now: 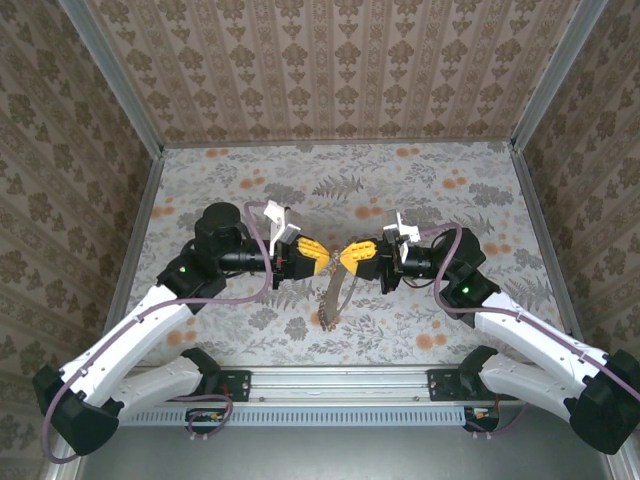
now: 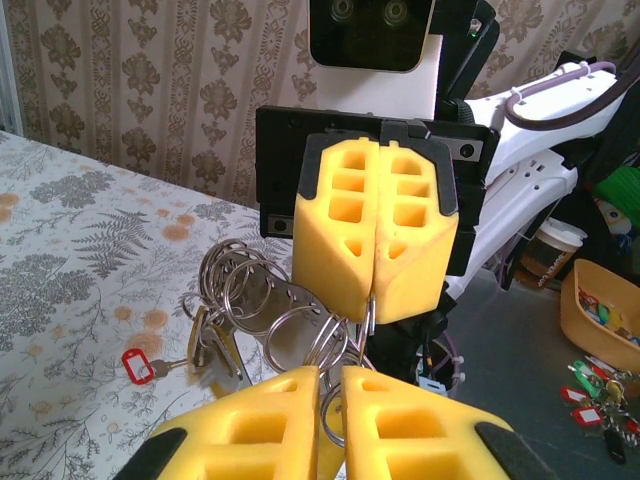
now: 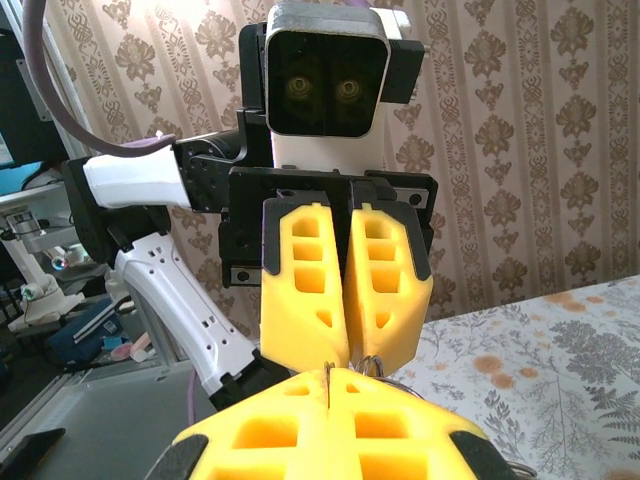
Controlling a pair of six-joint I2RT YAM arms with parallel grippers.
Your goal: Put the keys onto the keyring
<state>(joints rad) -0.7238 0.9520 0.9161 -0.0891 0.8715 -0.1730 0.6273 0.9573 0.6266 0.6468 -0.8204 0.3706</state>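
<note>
**A:** Meeting tip to tip above the table (image 1: 250, 190), your two grippers share the keyring (image 2: 270, 300), a bunch of linked steel rings hanging between them, clear of the surface. Which step is this?

**B:** Threading, I'd judge. Your right gripper (image 2: 372, 300) is fully closed, and ring wire comes out at its tips. Your left gripper (image 3: 347, 350) is narrow, nearly closed, with a loop running through the slit between its fingers. It looks like a pinch, though a light one.

**A:** And the keys?

**B:** A few keys (image 2: 212, 345) hang from the bunch, on its lower left in the left wrist view. A red-tagged key (image 2: 140, 365) hangs from the bunch with them. So the job looks part done.

**A:** What does the next move call for?

**B:** You need one gripper to hold the keyring steady and the other free to work at its rings. Then a coil must be pried open and a key's hole slid round it. The wire is thin and springy, so a slip is the likely fault.

**A:** Any writing?

**B:** None legible. No brand shows on the arms or the yellow fingers, and the tags in the basket (image 2: 600, 320) off the table are too small to read.
</note>
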